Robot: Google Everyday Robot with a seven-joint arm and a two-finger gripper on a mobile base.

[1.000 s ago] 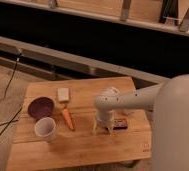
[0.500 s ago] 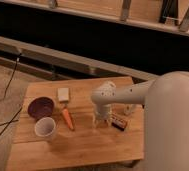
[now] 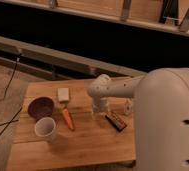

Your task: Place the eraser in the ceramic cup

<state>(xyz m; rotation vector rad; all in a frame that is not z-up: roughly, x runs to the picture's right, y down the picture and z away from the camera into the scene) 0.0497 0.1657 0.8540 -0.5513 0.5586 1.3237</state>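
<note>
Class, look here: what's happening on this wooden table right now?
The gripper of the white robot arm hangs low over the wooden table, just left of the small dark rectangular eraser, which lies on the tabletop. The white ceramic cup stands at the front left, beside an orange carrot.

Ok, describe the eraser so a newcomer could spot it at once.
On the wooden table, look right of the gripper, which hangs near the table's middle. The eraser lies flat there: a dark bar with reddish marks, unlike the orange carrot or the pale block.
</note>
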